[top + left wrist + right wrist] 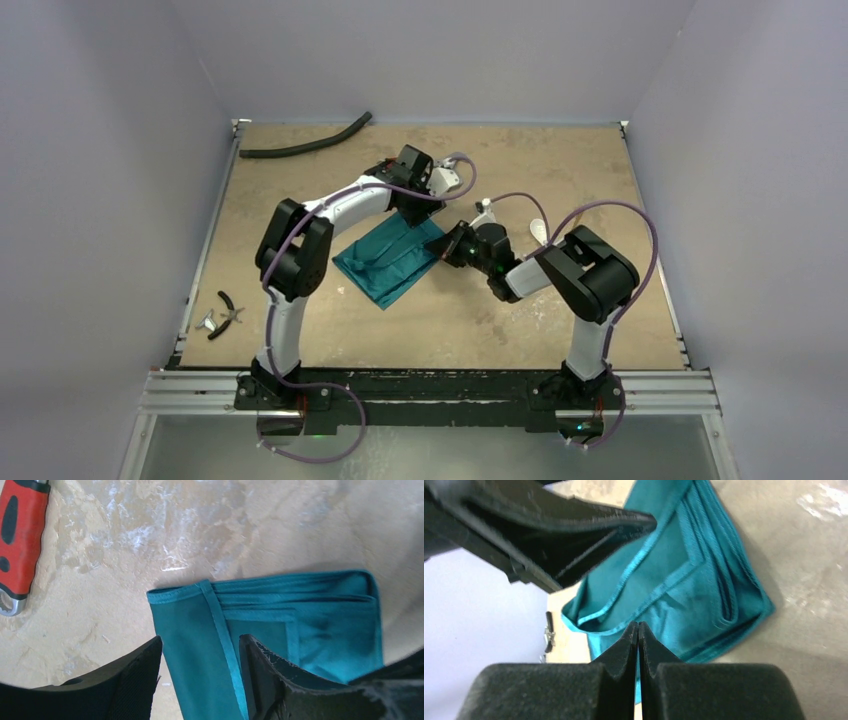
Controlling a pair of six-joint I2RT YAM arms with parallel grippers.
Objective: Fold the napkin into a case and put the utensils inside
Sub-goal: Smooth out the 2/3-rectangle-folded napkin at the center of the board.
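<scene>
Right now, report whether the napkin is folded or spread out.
Folded. The napkin lies as a compact rectangle, with several stacked layers and hemmed edges showing along one side.

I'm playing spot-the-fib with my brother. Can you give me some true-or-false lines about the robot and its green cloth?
1. The soft teal-green cloth napkin is folded into layers. True.
2. The left hand is squeezed shut. False: its fingers stand apart over the napkin.
3. The right hand has its fingers closed together. True.
4. The small white plastic spoon is tucked inside the napkin. False: it lies on the tan wooden table, off to the napkin's right.
5. The small black-handled pliers lie on the napkin. False: they are by the table's left edge.
</scene>
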